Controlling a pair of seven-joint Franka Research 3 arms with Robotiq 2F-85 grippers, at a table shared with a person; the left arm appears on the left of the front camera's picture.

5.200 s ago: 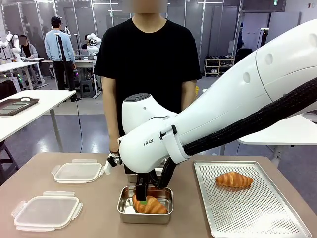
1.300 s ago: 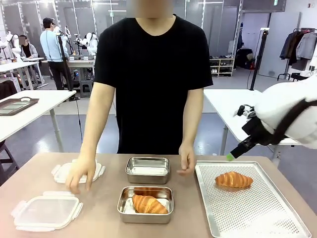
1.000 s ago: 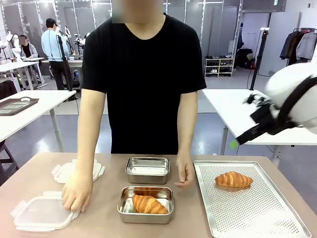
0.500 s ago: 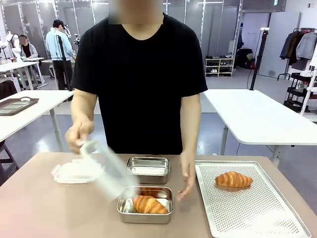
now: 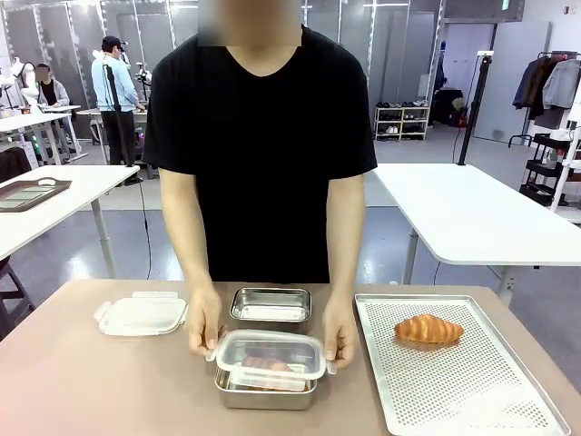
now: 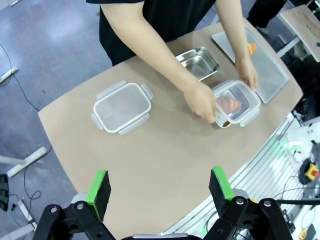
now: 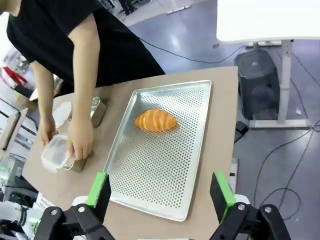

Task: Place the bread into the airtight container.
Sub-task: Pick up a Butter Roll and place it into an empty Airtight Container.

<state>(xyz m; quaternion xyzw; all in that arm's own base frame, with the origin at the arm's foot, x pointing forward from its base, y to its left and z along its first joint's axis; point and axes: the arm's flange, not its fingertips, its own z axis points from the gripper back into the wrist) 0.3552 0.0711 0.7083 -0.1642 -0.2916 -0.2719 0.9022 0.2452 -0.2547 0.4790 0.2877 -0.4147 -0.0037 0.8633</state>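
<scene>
Two grippers: left gripper (image 6: 159,182) and right gripper (image 7: 159,187) hang high over the table (image 5: 109,391); jaws spread wide, nothing between the green pads.
Bread: croissant (image 5: 263,365) lies inside the near steel container (image 5: 265,392), seen through the clear lid (image 5: 272,350) on top of it.
Lid seating: cannot tell whether it is snapped down.
Person: one hand (image 5: 204,331) at one short end of the lid, other hand (image 5: 340,336) at the opposite end.
Behind: second steel container (image 5: 270,304), open-topped, just beyond the near one.
Right side: perforated tray (image 5: 472,400) bears a second croissant (image 5: 428,329).
Left side: spare lid (image 5: 141,314) flat on the table.
</scene>
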